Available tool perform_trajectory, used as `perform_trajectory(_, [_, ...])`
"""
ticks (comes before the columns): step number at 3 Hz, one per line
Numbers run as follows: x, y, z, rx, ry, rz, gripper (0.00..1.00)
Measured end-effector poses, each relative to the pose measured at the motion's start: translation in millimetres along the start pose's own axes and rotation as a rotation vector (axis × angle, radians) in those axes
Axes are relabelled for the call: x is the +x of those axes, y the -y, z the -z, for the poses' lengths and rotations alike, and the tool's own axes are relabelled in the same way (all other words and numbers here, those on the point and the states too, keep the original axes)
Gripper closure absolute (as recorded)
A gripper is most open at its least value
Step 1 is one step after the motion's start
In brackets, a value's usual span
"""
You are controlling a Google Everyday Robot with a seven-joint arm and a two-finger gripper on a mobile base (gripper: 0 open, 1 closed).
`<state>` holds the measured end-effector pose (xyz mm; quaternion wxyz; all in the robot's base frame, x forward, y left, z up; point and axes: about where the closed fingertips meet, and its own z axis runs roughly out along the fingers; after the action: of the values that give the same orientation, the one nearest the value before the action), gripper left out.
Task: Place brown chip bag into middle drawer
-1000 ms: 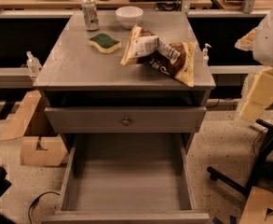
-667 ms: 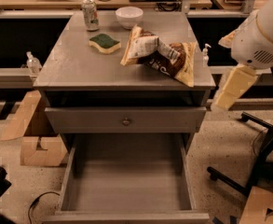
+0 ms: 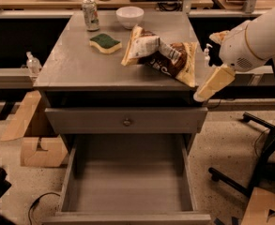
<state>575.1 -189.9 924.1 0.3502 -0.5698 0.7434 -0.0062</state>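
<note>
The brown chip bag point(image 3: 167, 57) lies crumpled on the right part of the grey cabinet top point(image 3: 71, 64), its white printed back turned up at the left end. The middle drawer point(image 3: 127, 179) is pulled out below, with a bare floor and low side walls. My gripper point(image 3: 212, 84), a cream-coloured piece at the end of the white arm point(image 3: 254, 39), hangs beside the cabinet's right front corner. It is just right of the bag and a little lower, apart from it.
A green-yellow sponge point(image 3: 105, 42), a can point(image 3: 90, 14) and a white bowl point(image 3: 129, 17) stand at the back of the top. A shut drawer front with a round knob point(image 3: 126, 122) sits above the open drawer. Cardboard boxes point(image 3: 41, 151) lie left, a chair base point(image 3: 242, 184) right.
The arm and gripper have moved left and closer to the cabinet's right front corner. The bag and the drawer have not moved.
</note>
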Motion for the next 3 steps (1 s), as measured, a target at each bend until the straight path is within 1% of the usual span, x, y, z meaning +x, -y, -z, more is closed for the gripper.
perform_trajectory(1, [-3.4,10.5,-11.5,0.052,0.08,-0.011,0.0])
perform_trajectory(2, [-3.5,10.6,-11.5,0.052,0.08,-0.011,0.0])
perform_trajectory(3, [-19.9,18.8,-27.2,0.047,0.055,-0.02,0.0])
